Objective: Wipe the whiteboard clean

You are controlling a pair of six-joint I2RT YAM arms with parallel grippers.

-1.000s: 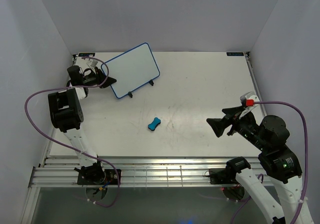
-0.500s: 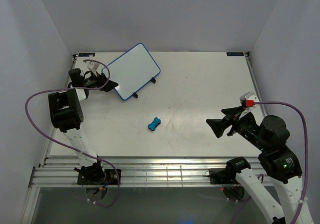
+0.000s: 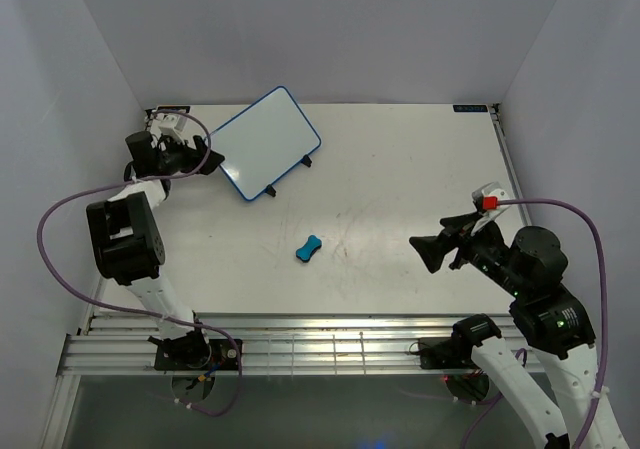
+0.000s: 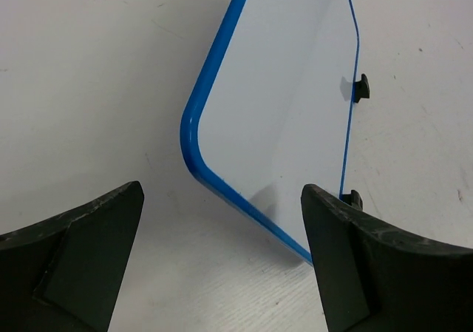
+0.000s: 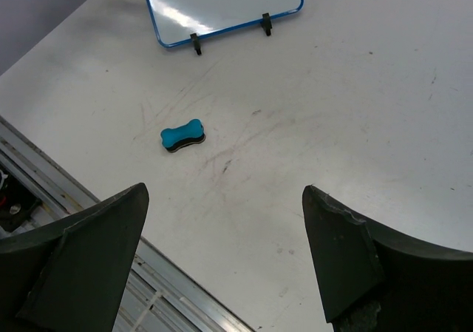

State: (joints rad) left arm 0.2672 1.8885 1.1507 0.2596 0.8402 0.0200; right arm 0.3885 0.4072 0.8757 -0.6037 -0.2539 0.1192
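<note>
The whiteboard [image 3: 268, 141] is white with a thin blue frame and leans on a wire stand at the back left of the table; its face shows no writing. It also shows in the left wrist view [image 4: 284, 88] and the right wrist view [image 5: 222, 3]. My left gripper [image 3: 207, 159] stands open just left of the board's corner, not touching it; in its wrist view [image 4: 222, 221] the corner shows between the jaws. My right gripper [image 3: 432, 253] hangs open and empty over the right side of the table [image 5: 225, 221].
A small blue bone-shaped eraser [image 3: 309, 248] lies on the table [image 3: 400, 169] near the middle, also seen from the right wrist [image 5: 182, 136]. The stand's black feet [image 3: 310, 161] rest in front of the board. Grey walls close the back and sides; a metal rail runs along the near edge.
The left gripper opened, let go of the whiteboard's corner and drew back to the left. The board has turned and settled on its stand. The right arm shifted slightly left.
</note>
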